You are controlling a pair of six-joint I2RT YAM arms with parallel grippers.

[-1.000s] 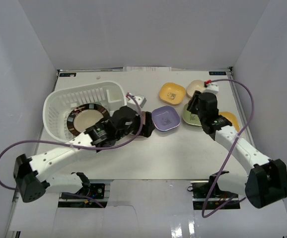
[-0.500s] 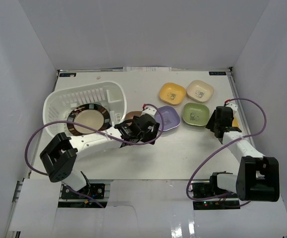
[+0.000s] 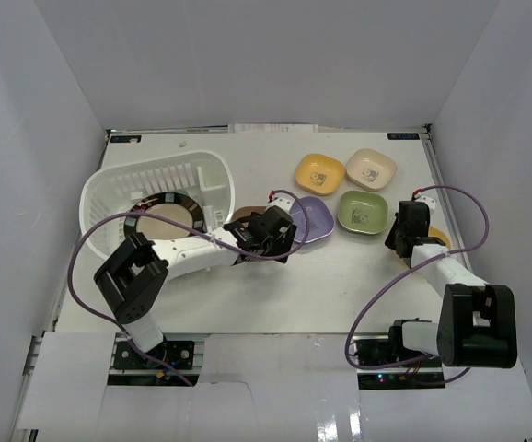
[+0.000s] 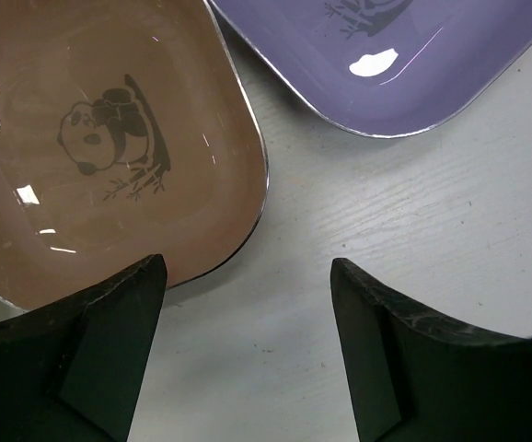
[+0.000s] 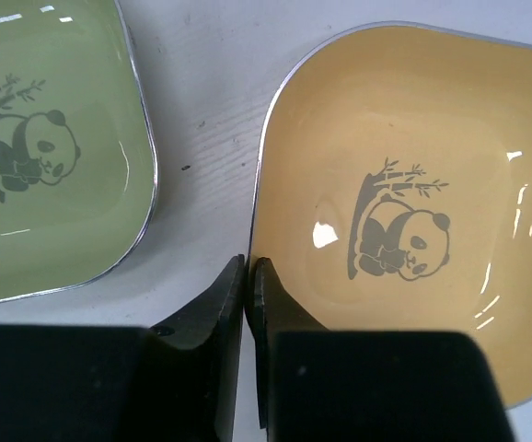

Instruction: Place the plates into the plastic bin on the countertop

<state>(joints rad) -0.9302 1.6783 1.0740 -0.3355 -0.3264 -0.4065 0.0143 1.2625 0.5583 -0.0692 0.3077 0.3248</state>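
Right gripper (image 5: 248,269): fingers pressed together at orange plate (image 5: 404,212) near rim; green plate (image 5: 45,157) ahead-left. Left gripper (image 4: 248,276): fingers apart; brown plate (image 4: 109,138) ahead-left, purple plate (image 4: 386,64) ahead-right. Plastic bin (image 3: 96,207) farther left, round plate (image 3: 160,223) inside.

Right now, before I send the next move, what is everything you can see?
bin: one, white, table's left side
round plate: one, dark-rimmed, inside the bin
brown dish: one, just right of the bin
purple dish: one, centre, right of the brown dish
yellow dish: one, back centre
cream dish: one, back right
green dish: one, right of the purple dish
orange dish: one, right edge
table: one, white
left gripper: open, low between brown and purple dishes
right gripper: shut, apparently pinching the orange dish's rim
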